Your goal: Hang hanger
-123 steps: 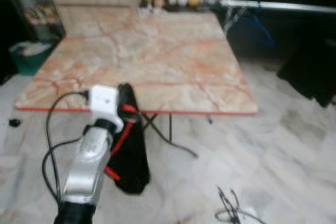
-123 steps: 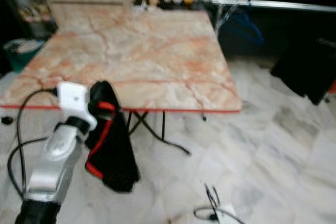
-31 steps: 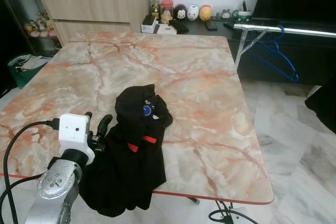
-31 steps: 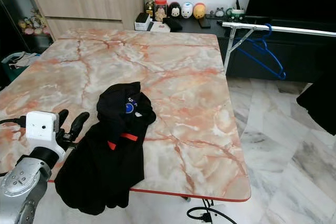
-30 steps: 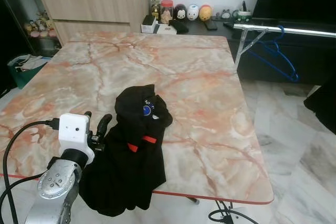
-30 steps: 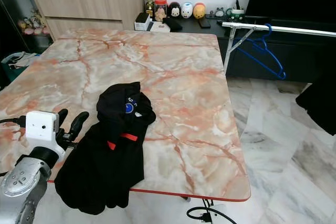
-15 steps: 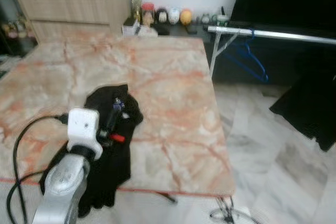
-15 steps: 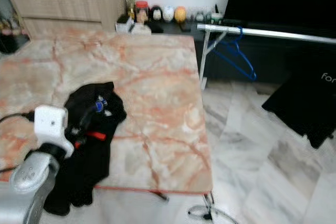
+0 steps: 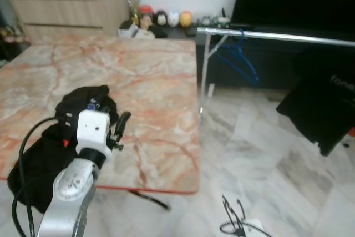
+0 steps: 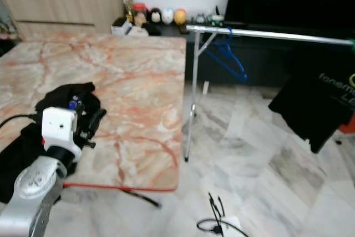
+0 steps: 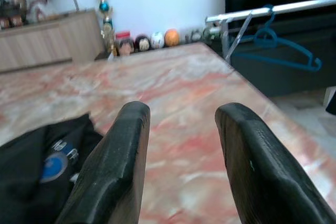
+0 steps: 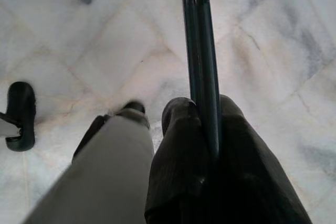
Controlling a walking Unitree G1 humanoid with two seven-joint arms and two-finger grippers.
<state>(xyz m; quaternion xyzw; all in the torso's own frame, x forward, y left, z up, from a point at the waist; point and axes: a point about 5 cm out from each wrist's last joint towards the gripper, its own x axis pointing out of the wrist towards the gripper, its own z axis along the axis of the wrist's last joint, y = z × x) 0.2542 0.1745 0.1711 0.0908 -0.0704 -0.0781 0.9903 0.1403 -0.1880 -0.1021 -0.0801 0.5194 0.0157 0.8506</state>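
Note:
A thin dark green hanger bar (image 12: pixel 202 51) runs between the fingers of my right gripper (image 12: pixel 207 124), which is shut on it and hangs low over the marble floor. My left gripper (image 9: pixel 115 129) is open above the marble table (image 9: pixel 155 76), just right of a crumpled black garment (image 9: pixel 83 101) with a blue badge (image 11: pixel 52 165). In the left wrist view both fingers (image 11: pixel 126 150) stand apart with nothing between them. A metal clothes rail (image 9: pixel 277 36) stands right of the table, and a blue hanger (image 9: pixel 238 59) hangs on it.
A black shirt (image 9: pixel 319 112) hangs at the rail's right end. A black cable (image 9: pixel 236 220) lies on the floor in front. A wooden sideboard (image 9: pixel 66 6) and small ornaments (image 9: pixel 166 18) stand behind the table. The rail's upright post (image 9: pixel 202 81) is close to the table's right edge.
The camera has swung to the right, bringing the rail and the black shirt further into view. My left gripper has come off the garment and now sits beside its right edge.

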